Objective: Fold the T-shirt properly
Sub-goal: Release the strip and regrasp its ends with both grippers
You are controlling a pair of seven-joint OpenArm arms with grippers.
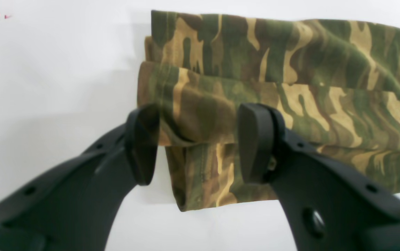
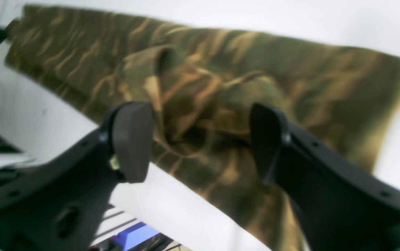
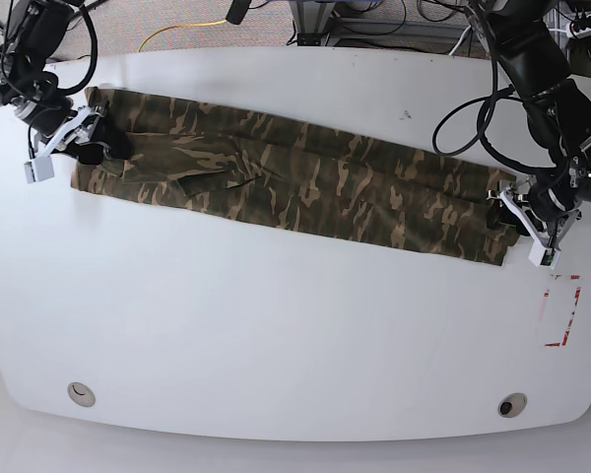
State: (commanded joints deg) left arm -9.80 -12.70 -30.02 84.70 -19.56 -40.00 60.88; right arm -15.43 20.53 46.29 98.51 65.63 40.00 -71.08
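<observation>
The camouflage T-shirt (image 3: 305, 182) lies on the white table (image 3: 276, 325), folded into a long narrow strip that runs from the back left to the right. My left gripper (image 1: 200, 146) is open at the strip's right end (image 3: 502, 222), its two fingers either side of a folded edge of the T-shirt (image 1: 290, 69). My right gripper (image 2: 200, 143) is open over the strip's left end (image 3: 94, 143), with bunched, creased fabric of the T-shirt (image 2: 255, 69) between its fingers. The right wrist view is blurred.
A red tape mark (image 3: 561, 310) sits on the table just in front of the left gripper. Two round grommets (image 3: 79, 394) (image 3: 512, 405) are near the front edge. Cables and equipment (image 3: 355, 20) lie behind the table. The table's left edge (image 2: 172, 223) is close to the right gripper.
</observation>
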